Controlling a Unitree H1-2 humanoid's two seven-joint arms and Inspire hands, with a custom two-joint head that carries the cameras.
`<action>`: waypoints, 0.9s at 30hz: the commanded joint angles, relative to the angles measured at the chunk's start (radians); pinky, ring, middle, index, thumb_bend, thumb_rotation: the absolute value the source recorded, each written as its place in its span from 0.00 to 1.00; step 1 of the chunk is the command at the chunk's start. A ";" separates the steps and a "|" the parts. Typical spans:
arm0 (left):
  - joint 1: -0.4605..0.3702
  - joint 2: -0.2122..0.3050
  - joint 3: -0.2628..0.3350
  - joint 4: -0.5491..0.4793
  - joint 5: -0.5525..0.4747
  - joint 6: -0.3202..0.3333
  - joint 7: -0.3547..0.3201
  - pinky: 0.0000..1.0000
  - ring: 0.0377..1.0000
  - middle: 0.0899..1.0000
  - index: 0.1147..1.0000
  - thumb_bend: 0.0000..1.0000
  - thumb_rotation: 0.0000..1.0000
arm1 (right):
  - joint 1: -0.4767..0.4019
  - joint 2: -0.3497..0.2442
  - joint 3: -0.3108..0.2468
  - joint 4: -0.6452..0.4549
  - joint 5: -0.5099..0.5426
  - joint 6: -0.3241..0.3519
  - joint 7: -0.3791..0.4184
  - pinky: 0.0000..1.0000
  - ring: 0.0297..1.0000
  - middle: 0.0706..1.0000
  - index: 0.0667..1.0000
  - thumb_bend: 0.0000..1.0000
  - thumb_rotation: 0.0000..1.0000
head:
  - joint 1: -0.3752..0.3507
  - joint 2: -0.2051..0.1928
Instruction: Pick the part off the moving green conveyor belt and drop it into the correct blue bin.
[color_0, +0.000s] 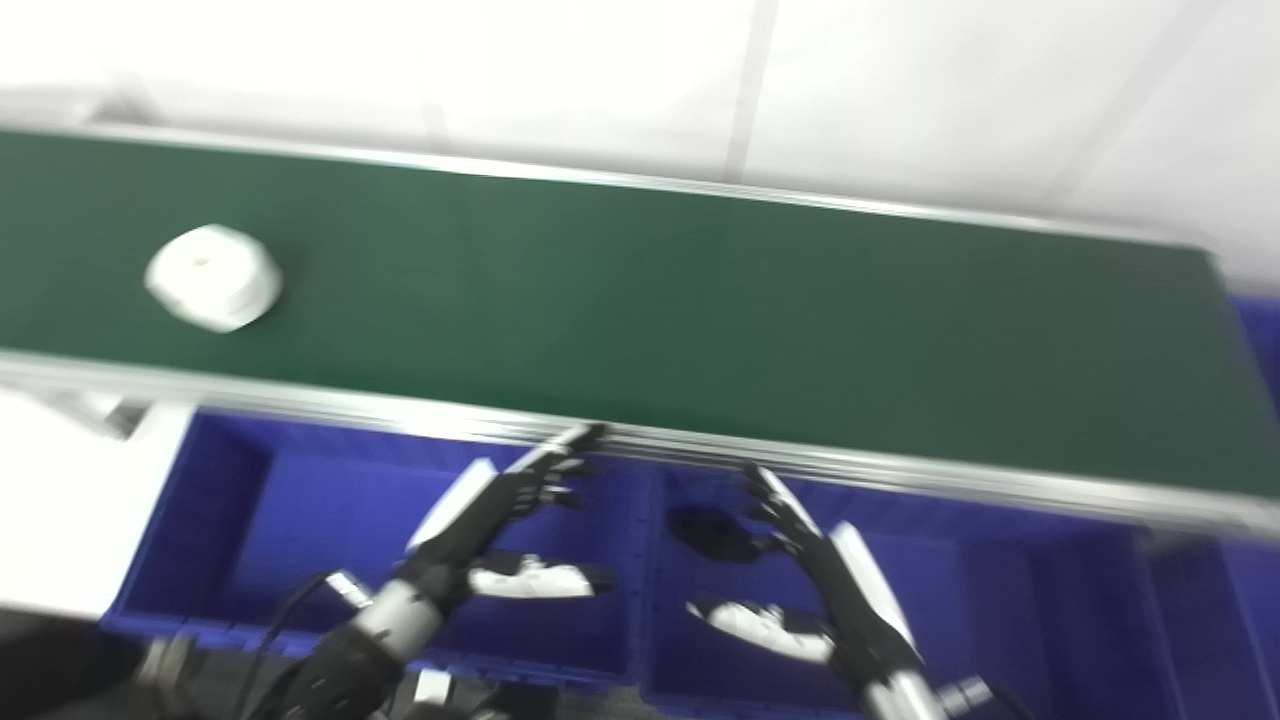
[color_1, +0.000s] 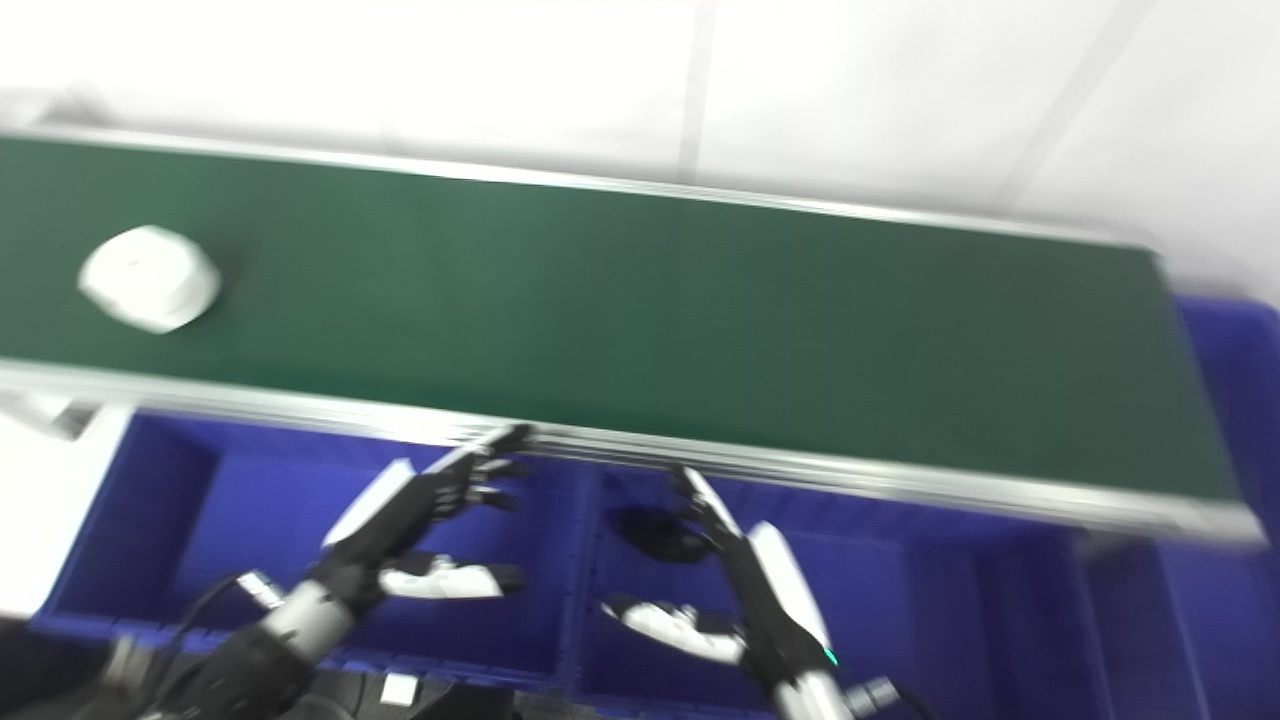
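Observation:
A white rounded part (color_0: 213, 277) lies on the green conveyor belt (color_0: 700, 320) near its left end. My left hand (color_0: 500, 525) is open and empty, hovering over the left blue bin (color_0: 230, 500), fingertips close to the belt's front rail. My right hand (color_0: 810, 585) is open and empty over the middle blue bin (color_0: 1000, 620). A dark object (color_0: 712, 533) lies in the middle bin, just left of the right hand. Both hands are far right of the white part. The picture is blurred.
A silver rail (color_0: 900, 470) runs along the belt's front edge above the bins. Another blue bin (color_0: 1262, 340) shows at the far right past the belt's end. A white wall stands behind the belt.

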 joint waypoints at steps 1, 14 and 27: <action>-0.001 -0.005 -0.007 0.009 0.013 -0.062 0.025 0.75 0.87 0.92 0.90 0.71 0.43 | 0.001 -0.002 -0.003 -0.005 0.019 -0.091 -0.018 0.75 0.87 0.92 0.96 0.61 0.35 | 0.031 -0.041; -0.037 -0.012 -0.004 0.123 0.015 -0.187 0.053 0.71 0.86 0.92 0.88 0.71 0.37 | -0.019 0.004 0.001 0.079 0.020 -0.152 -0.044 0.72 0.86 0.90 0.94 0.62 0.24 | 0.020 -0.133; -0.089 0.004 0.083 0.043 -0.126 -0.234 0.049 0.73 0.86 0.90 0.86 0.70 0.37 | -0.058 0.050 0.016 0.158 -0.011 -0.192 -0.087 0.69 0.83 0.88 0.92 0.67 0.22 | -0.025 -0.151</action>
